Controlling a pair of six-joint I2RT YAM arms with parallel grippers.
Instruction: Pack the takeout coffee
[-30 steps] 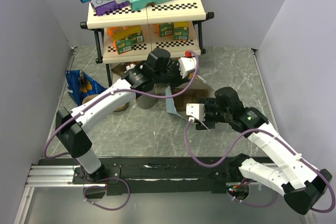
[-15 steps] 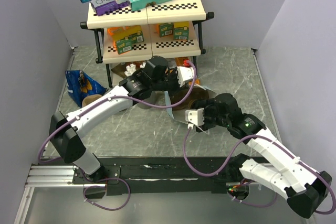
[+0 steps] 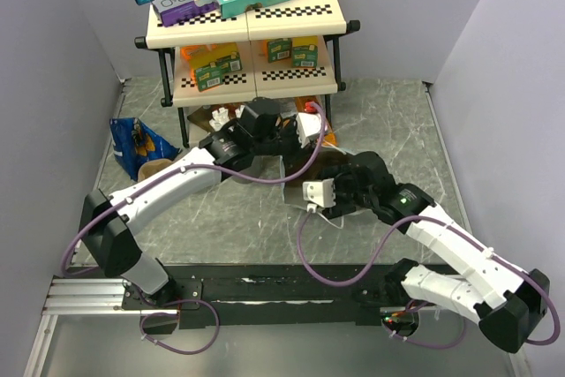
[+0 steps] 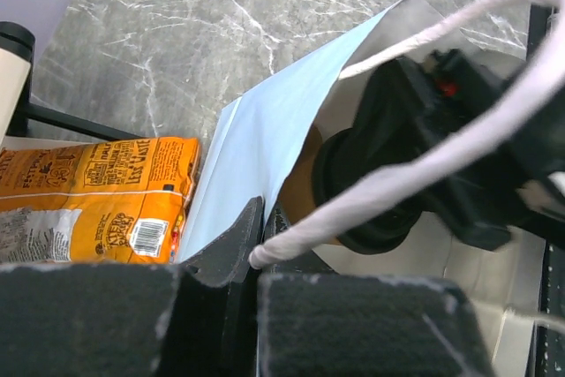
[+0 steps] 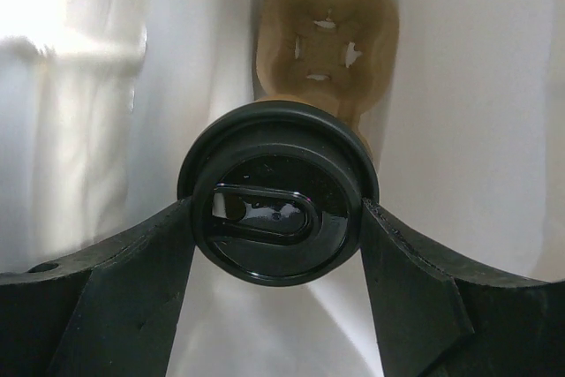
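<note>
The takeout coffee [image 5: 278, 214] is a tan cup with a round black lid, and my right gripper [image 5: 278, 209] is shut on it, one finger on each side of the lid. It hangs inside the white paper bag [image 5: 459, 86], above a brown moulded-pulp carrier [image 5: 327, 41] on the bag's bottom. In the left wrist view the cup's tan wall [image 4: 298, 190] shows just inside the bag's mouth. My left gripper [image 4: 262, 234] is shut on the bag's pale rim [image 4: 265, 130], at the root of its white cord handle [image 4: 397, 174]. From above, both grippers meet at mid-table and hide the cup.
A two-tier shelf rack [image 3: 247, 33] with boxes stands at the back. An orange snack bag [image 4: 88, 192] lies just beside the paper bag. A blue chip bag [image 3: 137, 143] sits at the left wall. The right arm's cable [image 3: 305, 245] loops over the near table.
My right gripper has moved the cup only a little, inside the bag. My left gripper has shifted a little, still pinching the bag's rim.
</note>
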